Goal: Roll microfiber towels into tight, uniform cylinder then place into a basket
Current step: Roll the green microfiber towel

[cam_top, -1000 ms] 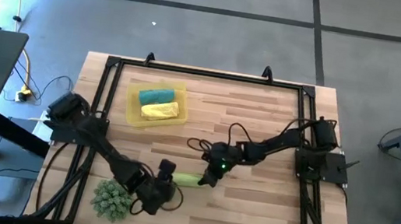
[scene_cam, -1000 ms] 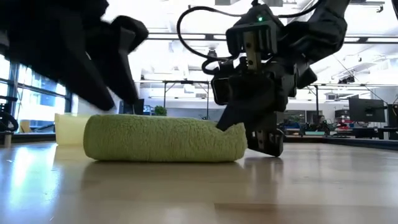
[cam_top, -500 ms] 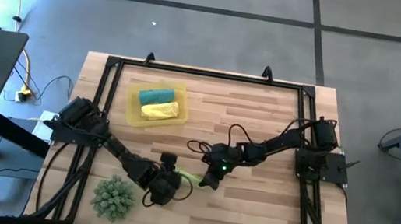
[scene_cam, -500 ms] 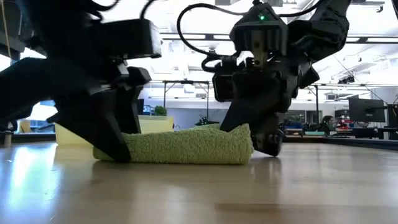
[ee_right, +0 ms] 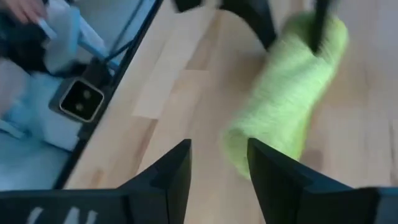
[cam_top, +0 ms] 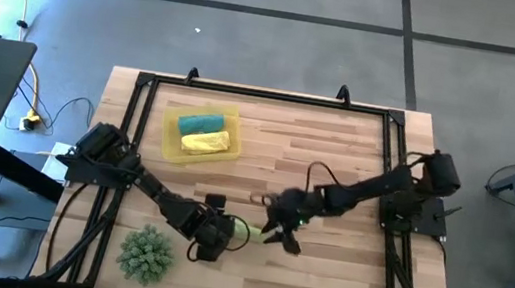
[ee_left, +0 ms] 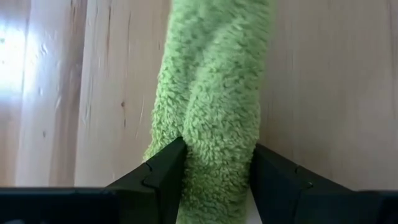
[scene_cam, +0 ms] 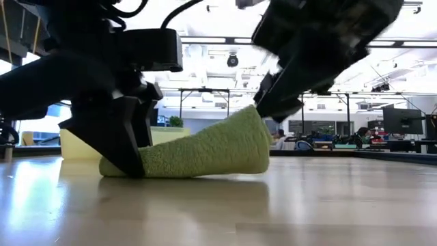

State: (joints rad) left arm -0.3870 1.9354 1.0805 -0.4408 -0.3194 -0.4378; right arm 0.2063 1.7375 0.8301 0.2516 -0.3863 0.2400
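The left claw (ee_left: 214,180) grips one end of the rolled green towel (scene_cam: 198,152), whose long axis runs toward the open right claw (cam_top: 282,236), apart from its raised end.

- The rolled lime green towel (scene_cam: 205,152) lies across the middle of the frame, its right end raised off the wooden table (scene_cam: 273,212).
- The left gripper (scene_cam: 126,147) clamps its left end.
- The right gripper (scene_cam: 273,102) hangs at upper right, by the raised end.
- A pale yellow basket (scene_cam: 75,145) shows behind, at left.
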